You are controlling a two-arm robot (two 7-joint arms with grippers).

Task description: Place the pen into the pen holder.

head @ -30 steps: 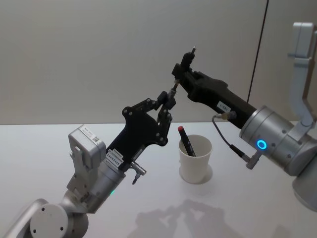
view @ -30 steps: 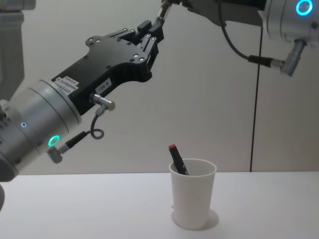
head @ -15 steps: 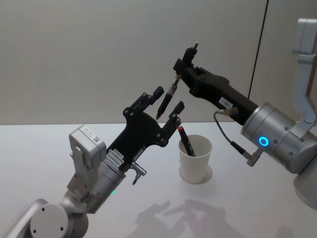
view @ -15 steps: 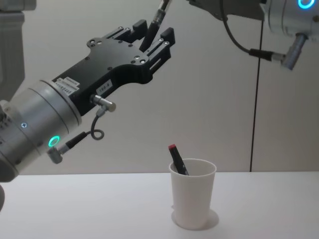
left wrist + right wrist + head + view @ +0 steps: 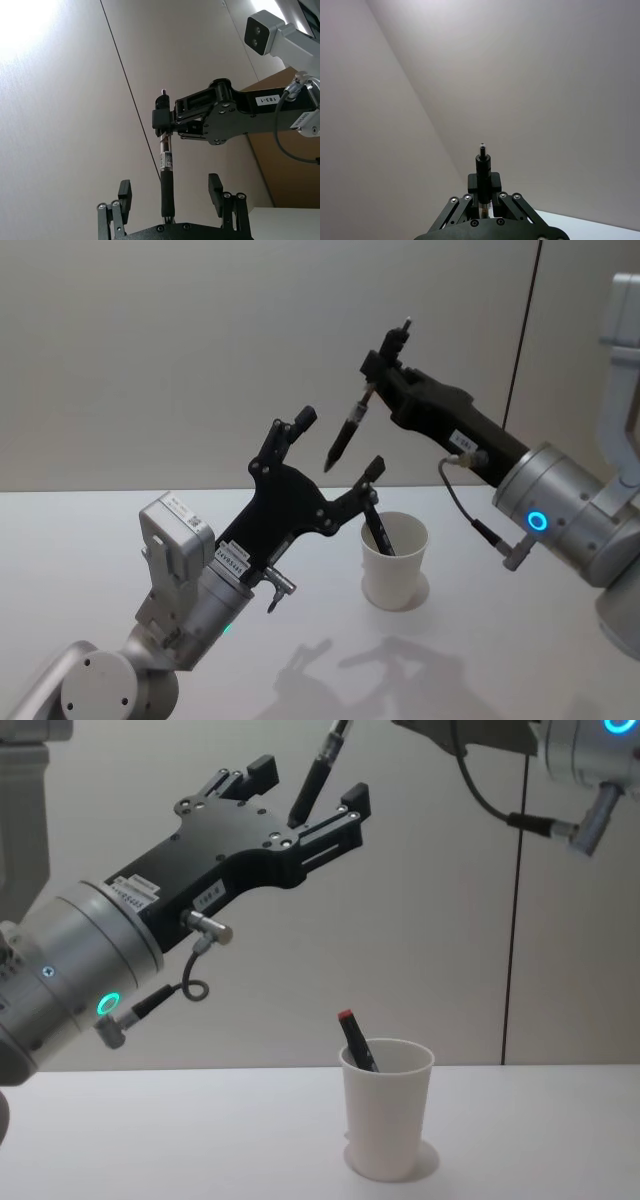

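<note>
Left claw (image 5: 336, 452) raised above the desk (image 5: 80, 540), fingers spread wide, holding nothing. Between them, untouched: tip of one dark pen (image 5: 346, 430), hanging tilted, gripped at its upper end by the right claw (image 5: 376, 366), clamped shut on it. Below, right of the left claw: one white paper cup (image 5: 394, 562) upright on the desk, with a second, red-tipped pen (image 5: 375, 525) leaning inside. Two pens, one cup.

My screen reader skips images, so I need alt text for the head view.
The right gripper holds a slim black pen in the air, tip down, above the open left gripper. A white paper cup on the white table holds a red-capped pen.
</note>
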